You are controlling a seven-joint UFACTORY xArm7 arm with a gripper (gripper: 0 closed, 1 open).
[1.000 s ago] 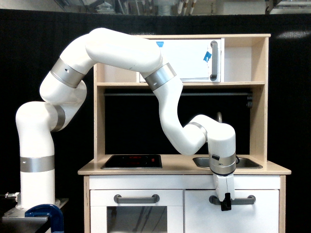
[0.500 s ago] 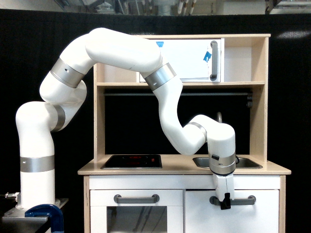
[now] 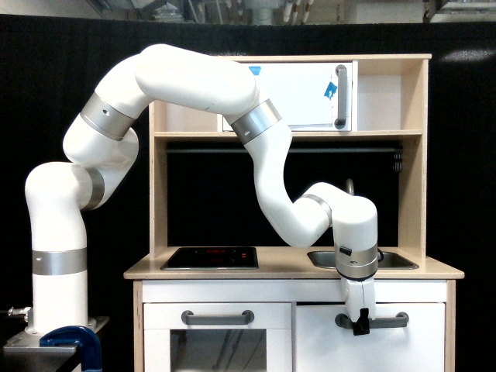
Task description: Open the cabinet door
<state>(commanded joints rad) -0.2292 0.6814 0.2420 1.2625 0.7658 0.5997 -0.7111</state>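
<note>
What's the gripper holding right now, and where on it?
The gripper sits on the cabinet door's grey bar handle, left of its middle. Whether the fingers are actually closed on it cannot be told.

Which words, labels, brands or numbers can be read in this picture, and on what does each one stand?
None can be read.
Black flat stovetop: faint red marks, too blurred to read.
White upper door with vertical grey handle: blue tape bits, no legible writing.
White robot arm: no visible lettering.
</note>
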